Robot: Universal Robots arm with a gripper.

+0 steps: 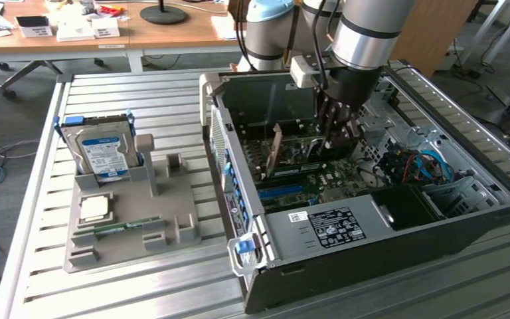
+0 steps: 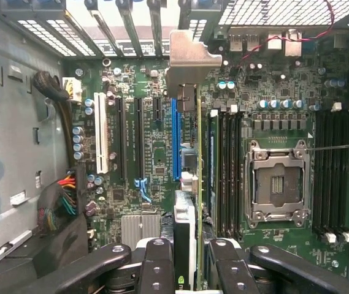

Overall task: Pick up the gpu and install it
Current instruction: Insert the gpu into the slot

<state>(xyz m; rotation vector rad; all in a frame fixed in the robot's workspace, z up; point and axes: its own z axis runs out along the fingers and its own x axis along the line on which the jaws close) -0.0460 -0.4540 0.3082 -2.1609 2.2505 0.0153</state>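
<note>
I am down inside the open case (image 1: 467, 199), which lies on its side on the slatted table (image 1: 131, 292), and my gripper (image 2: 186, 257) is closed on the gpu (image 2: 189, 184). My fingers (image 2: 157, 260) press the card's top edge from both sides. The card stands on edge over the motherboard (image 2: 156, 159), running along the blue slot (image 2: 175, 138) and lying between it and the memory slots (image 2: 226, 165). Its silver bracket (image 2: 189, 58) reaches up to the slotted rear wall of the case. I cannot tell whether the card's edge is fully down in the slot. In the exterior view, the gpu (image 1: 304, 149) shows as an upright board just beside my gripper (image 1: 337, 133), deep in the case near its back wall. The empty CPU socket (image 2: 276, 184) sits past the memory slots, apart from the card. To the exterior view's left, well apart from the case, a grey holder (image 1: 131, 226) carries a hard drive (image 1: 104, 154), a processor chip (image 1: 93, 208) and a memory stick (image 1: 117, 228).
</note>
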